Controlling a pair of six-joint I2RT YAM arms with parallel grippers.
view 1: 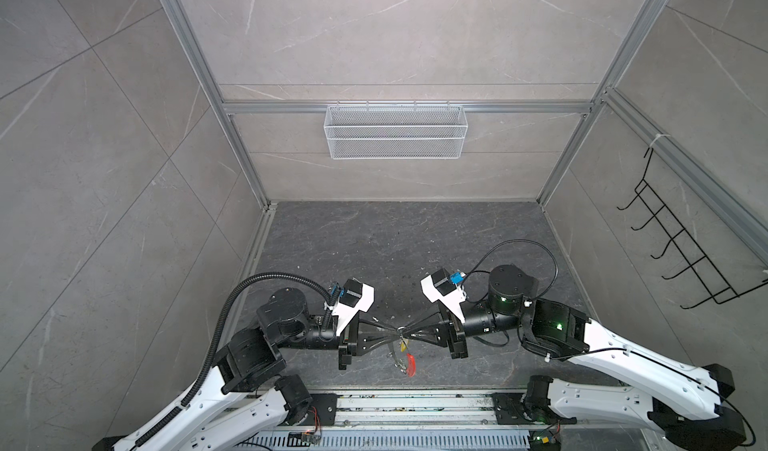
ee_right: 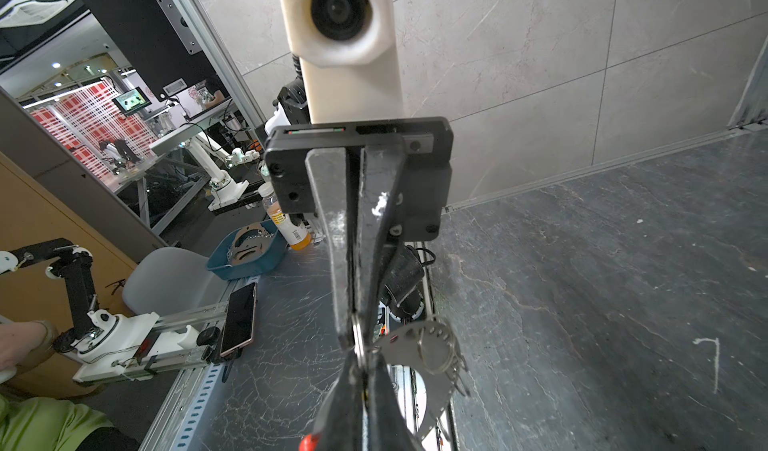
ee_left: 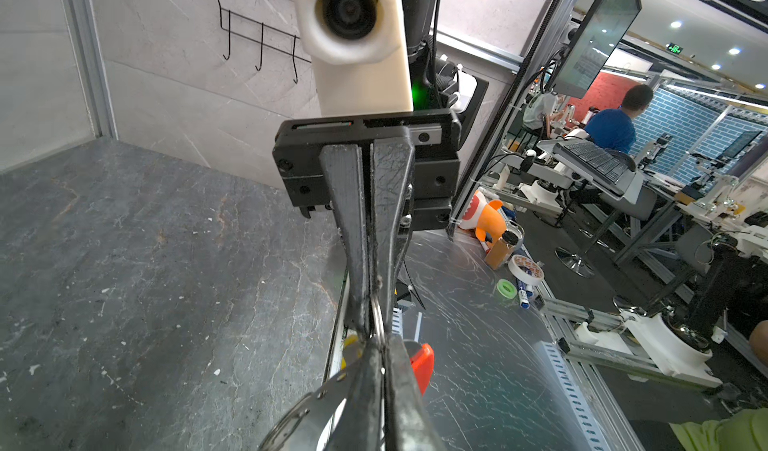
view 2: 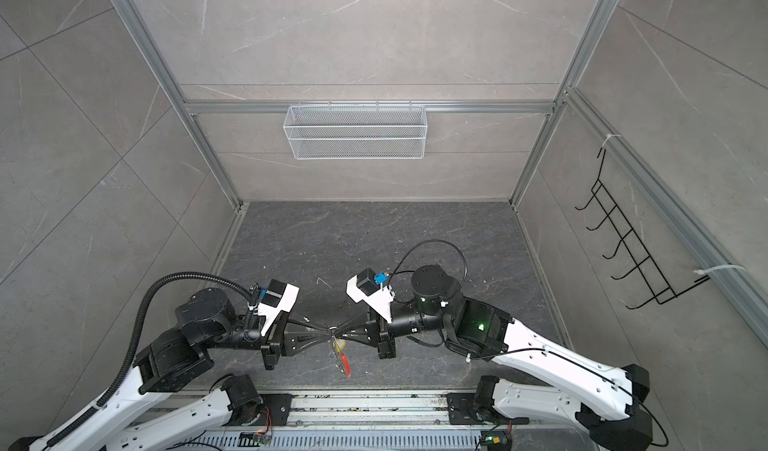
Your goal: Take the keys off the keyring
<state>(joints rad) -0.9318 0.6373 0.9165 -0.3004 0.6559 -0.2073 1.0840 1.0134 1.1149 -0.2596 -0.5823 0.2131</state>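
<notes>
Too small to read in both top views: the meeting point at lower centre, with left gripper (view 1: 394,339) and right gripper (view 1: 409,336) tip to tip. Of the keys (view 1: 402,346), can make out only a yellow tag (view 2: 340,345) just under the tips; cannot pick out the second key for certain. Cut off by the bottom edge and blurred in both wrist views: the keyring (ee_left: 297,411), seen there as a flat grey band with holes. Hangs below the fingertips in the top views, down to a red sleeve (view 1: 410,363) at its low end.

Between the two sets of tips, and only in the wrist views: a thin wire loop (ee_left: 377,314), reaching from one gripper to the other. Pressed together on it: right fingers (ee_left: 345,204). Narrow, with the loop in their slit: left fingers (ee_right: 332,204); cannot tell whether pinching or merely touching. Cannot tell whether the loop belongs to keyring or key.

Only in the right wrist view: a second round ring (ee_right: 436,351) against the band, right of the tips, and just a scrap of sleeve at the bottom edge. More of the sleeve in the left wrist view, right of the left tips, with yellow behind them.
</notes>
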